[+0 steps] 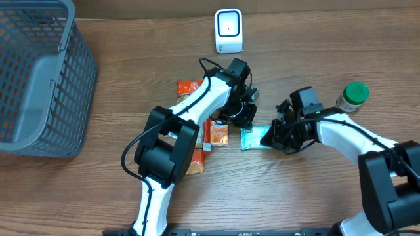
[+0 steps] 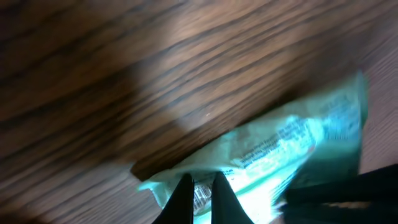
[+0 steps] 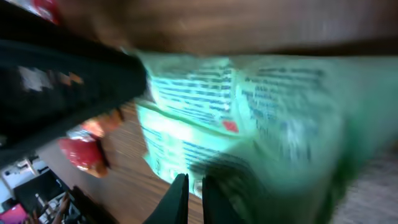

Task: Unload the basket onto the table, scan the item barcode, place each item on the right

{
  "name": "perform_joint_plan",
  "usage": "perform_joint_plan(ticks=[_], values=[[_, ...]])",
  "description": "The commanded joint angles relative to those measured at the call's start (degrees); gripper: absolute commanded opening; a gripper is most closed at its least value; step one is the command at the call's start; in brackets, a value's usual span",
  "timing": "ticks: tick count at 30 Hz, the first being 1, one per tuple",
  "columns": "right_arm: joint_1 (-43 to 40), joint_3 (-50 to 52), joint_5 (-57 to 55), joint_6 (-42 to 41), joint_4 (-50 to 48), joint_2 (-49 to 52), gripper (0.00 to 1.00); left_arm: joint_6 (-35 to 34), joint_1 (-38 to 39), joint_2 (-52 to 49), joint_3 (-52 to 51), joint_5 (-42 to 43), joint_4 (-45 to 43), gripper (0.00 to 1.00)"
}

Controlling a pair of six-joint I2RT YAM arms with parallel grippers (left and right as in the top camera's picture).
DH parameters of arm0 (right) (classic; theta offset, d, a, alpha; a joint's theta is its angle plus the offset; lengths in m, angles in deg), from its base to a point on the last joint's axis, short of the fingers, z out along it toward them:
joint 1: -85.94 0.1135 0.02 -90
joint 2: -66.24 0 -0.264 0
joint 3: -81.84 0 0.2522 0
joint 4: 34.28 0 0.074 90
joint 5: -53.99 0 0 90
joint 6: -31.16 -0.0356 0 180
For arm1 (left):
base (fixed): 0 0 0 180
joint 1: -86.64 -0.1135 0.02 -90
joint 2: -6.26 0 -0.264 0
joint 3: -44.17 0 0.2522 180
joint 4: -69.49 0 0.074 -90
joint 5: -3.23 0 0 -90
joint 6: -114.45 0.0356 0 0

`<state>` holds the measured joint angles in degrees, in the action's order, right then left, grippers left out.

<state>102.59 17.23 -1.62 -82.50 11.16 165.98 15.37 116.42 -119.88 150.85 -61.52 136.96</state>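
The task is sitting at an early stage. The small teal-green foil snack packet [image 1: 251, 138] is lying low over the brown wood-grain table [image 1: 315, 52], between the two arms, and the white box-shaped barcode scanner [image 1: 228, 31] is standing well apart from it at the far edge. Nothing is being presented to the scanner yet, so the lift, the turning of the printed barcode toward the scanner's window and the scan itself are all remaining.

The left gripper [image 2: 202, 177] is clenching one edge of the packet. Its two dark fingers are pressing together with the crinkled foil pinched between them, and the rest of the packet is trailing away to the right in the wrist view.

The right gripper [image 3: 194, 178] is sitting at the packet's other end, jaws drawn almost together. The wrist view is badly blurred, so I cannot tell whether they are actually gripping the foil or only closing beside it.

Orange snack packets [image 1: 197, 92] are lying just beside the left arm, clear of the teal packet.
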Motion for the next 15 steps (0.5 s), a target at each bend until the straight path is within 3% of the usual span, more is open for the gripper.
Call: perform_joint_plan(ticks=[1, 15], values=[[0.87, 1.11, -3.37, -2.29, 0.09, 1.25, 0.10, -3.15, 1.03, -1.16, -1.27, -1.77, -0.63, 0.04], [-5.16, 1.01, -4.35, 0.35, -3.39, 1.33, 0.08, -3.82, 1.01, -1.16, -1.27, -3.54, 4.98, 0.04]])
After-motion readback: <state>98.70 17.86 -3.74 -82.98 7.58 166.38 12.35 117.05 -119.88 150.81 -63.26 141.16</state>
